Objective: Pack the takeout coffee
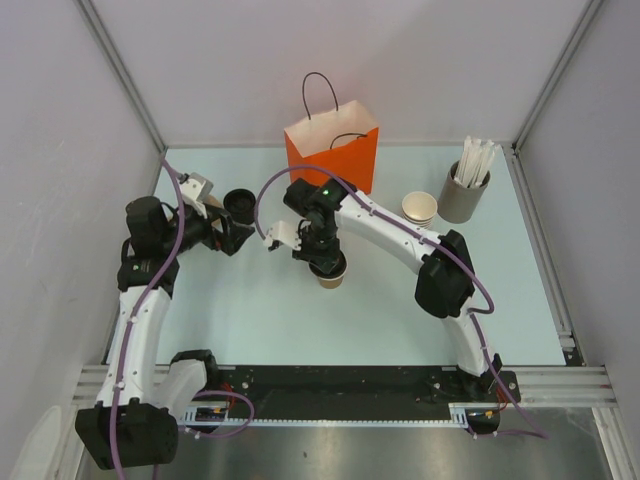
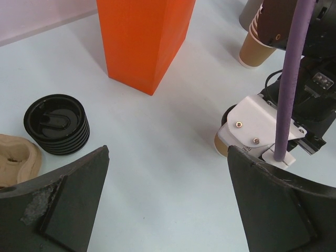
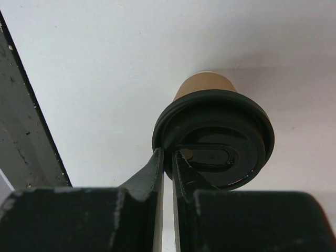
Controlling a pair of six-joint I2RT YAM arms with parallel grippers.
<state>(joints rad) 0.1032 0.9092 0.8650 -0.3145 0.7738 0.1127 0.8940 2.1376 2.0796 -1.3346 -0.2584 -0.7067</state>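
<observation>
Down at the bottom of the right wrist view, the right gripper (image 3: 168, 160) is squeezed to a thin slit, its tips nipping the near rim of the black lid (image 3: 220, 131). That lid sits on top of the tan paper cup (image 3: 202, 86), which stands upright on the pale table (image 1: 250, 320), pretty much dead centre in the top view.

Over on the left side of the top view, the left gripper (image 2: 168, 157) hangs spread wide with nothing between its jaws. Just beyond it, left of frame in its own camera, is a stack of black lids (image 2: 56, 123), with a brown pulp carrier (image 2: 16, 157) beside that.

Behind the cup, upper middle, stands an orange paper bag (image 1: 335, 155). To the right are a stack of tan cups (image 1: 419, 208) and a grey cylinder (image 1: 460, 200) of white sticks.
</observation>
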